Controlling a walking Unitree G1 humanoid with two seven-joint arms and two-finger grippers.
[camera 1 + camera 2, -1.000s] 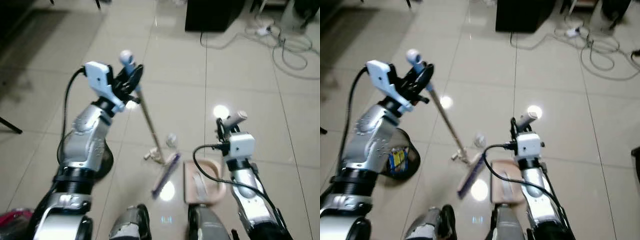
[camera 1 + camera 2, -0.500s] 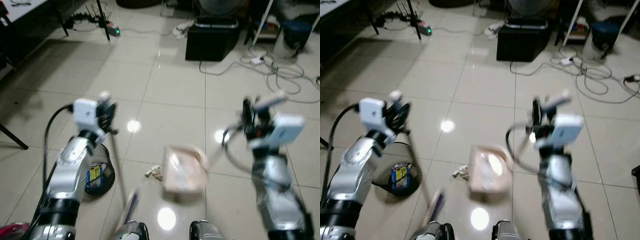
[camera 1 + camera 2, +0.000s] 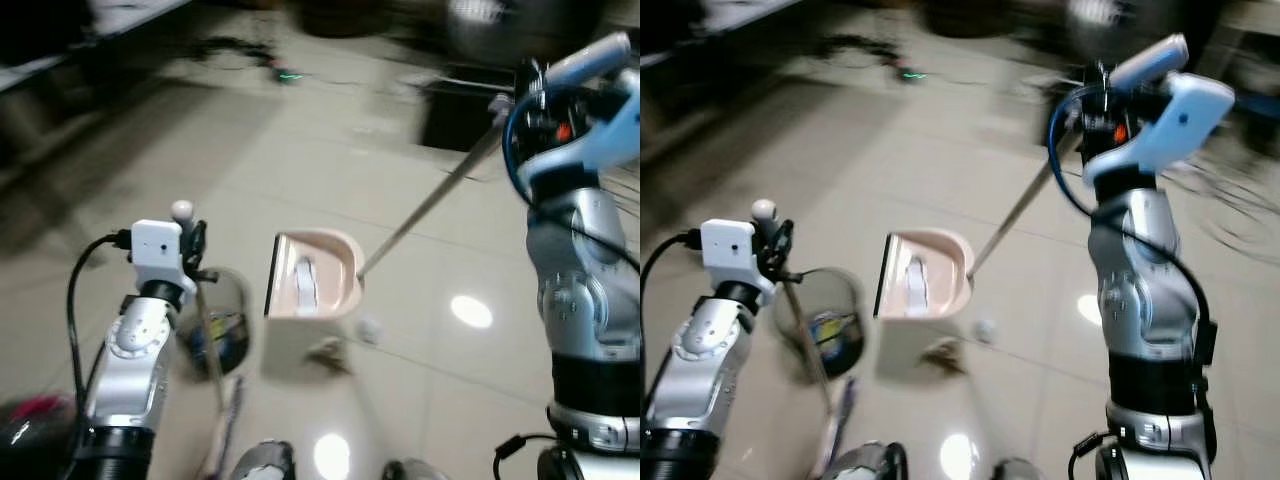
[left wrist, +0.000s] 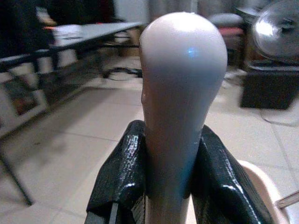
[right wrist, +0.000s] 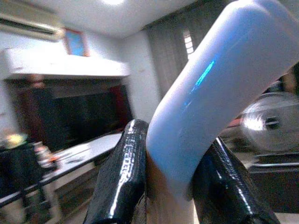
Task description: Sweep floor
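A pink dustpan (image 3: 318, 288) hangs tilted in the air, with a white strip inside. Its thin metal pole (image 3: 430, 200) runs up to my right gripper (image 3: 522, 92), raised at the upper right and shut on the light-blue handle (image 5: 219, 79). Just left of the pan, a black mesh waste bin (image 3: 216, 335) stands on the floor. My left gripper (image 3: 188, 250) is low on the left, shut on the broom handle (image 4: 182, 93) below its rounded top. The broom stick (image 3: 210, 360) slants down to the broom head (image 3: 225, 440) by my feet. Brown debris (image 3: 326, 353) and a small pale ball (image 3: 370, 327) lie on the tiles.
A black box (image 3: 462, 110) stands blurred at the back, and a dark table (image 3: 60, 60) lines the far left. Something red (image 3: 35, 415) sits by my left side. Glossy beige tiles stretch open in front.
My right arm has lifted the dustpan off the floor, up and left beside the bin. The left arm has drawn the broom back and lower. The camera has also shifted.
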